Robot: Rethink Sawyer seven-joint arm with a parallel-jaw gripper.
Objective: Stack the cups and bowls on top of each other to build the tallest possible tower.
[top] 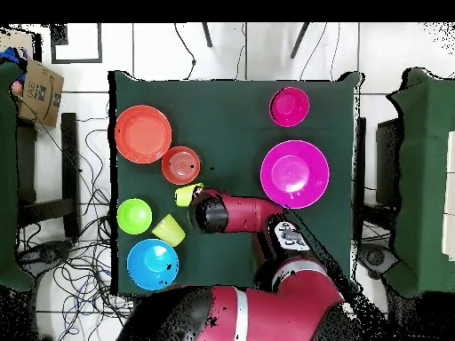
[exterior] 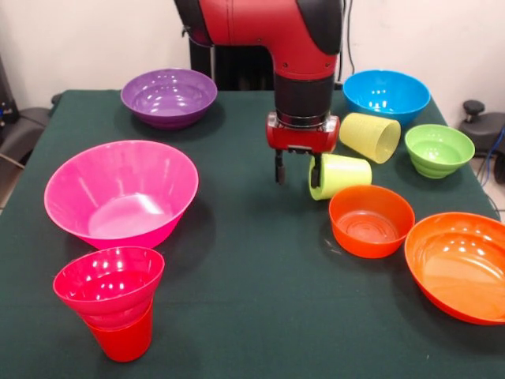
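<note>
Gripper (exterior: 297, 168): hangs above the cloth, jaws apart, holding nothing.
Lime green cup (exterior: 341, 174): on its side, its rim touching or just beside one finger (exterior: 316, 170); I cannot tell which.
Pale yellow cup (exterior: 371, 136): on its side, just behind the lime one.
Small orange bowl (exterior: 371, 220): upright, near the jaws on the lime cup's side.
Tower: magenta bowl (exterior: 110, 286) sits in the red cup (exterior: 122, 338), well apart from the jaws.
Large pink bowl (exterior: 120, 192): on the side of the empty finger, apart.
Purple bowl (exterior: 169, 96), blue bowl (exterior: 386, 95), green bowl (exterior: 439, 149), large orange bowl (exterior: 461, 265): all apart from the jaws.
</note>
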